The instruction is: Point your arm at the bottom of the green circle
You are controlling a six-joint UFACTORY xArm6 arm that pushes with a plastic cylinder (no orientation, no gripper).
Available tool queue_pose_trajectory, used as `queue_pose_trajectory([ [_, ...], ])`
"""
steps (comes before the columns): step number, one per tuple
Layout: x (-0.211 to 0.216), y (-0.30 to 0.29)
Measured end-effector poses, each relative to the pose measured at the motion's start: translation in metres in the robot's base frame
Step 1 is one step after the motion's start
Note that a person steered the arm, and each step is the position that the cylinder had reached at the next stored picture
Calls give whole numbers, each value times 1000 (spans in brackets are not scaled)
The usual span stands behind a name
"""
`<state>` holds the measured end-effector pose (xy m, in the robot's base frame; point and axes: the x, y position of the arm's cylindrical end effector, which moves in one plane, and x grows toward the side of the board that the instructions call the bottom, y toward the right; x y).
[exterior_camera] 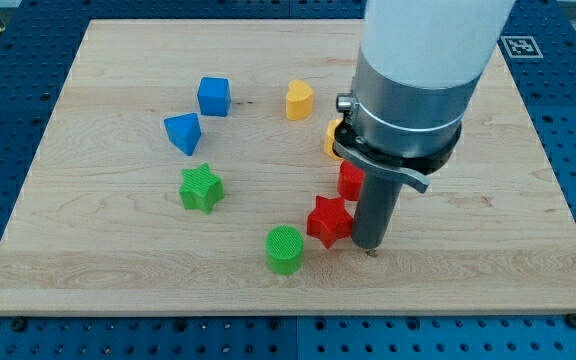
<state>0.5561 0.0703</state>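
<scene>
Occlusion is caused by the arm (408, 100): a yellow block (333, 138) and a red block (349, 181) are partly hidden. No claw is fitted; my tip (370, 250) is seen right of the red star (329, 220), the green circle (285, 249) further left.

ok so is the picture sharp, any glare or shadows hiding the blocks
Camera view: sharp and evenly lit, no strong glare on the wooden board. Shadows are soft and short, as under the green cylinder and green star. What hides blocks is the arm itself: it covers part of a red block and a yellow block. My tip shows clearly, right of the red star.
</scene>
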Motion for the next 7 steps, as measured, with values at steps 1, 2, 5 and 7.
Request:
queue_pose_trajectory([
  [1, 0, -8],
  [2, 0, -12],
  [5, 35, -6],
  [7, 35, -6],
])
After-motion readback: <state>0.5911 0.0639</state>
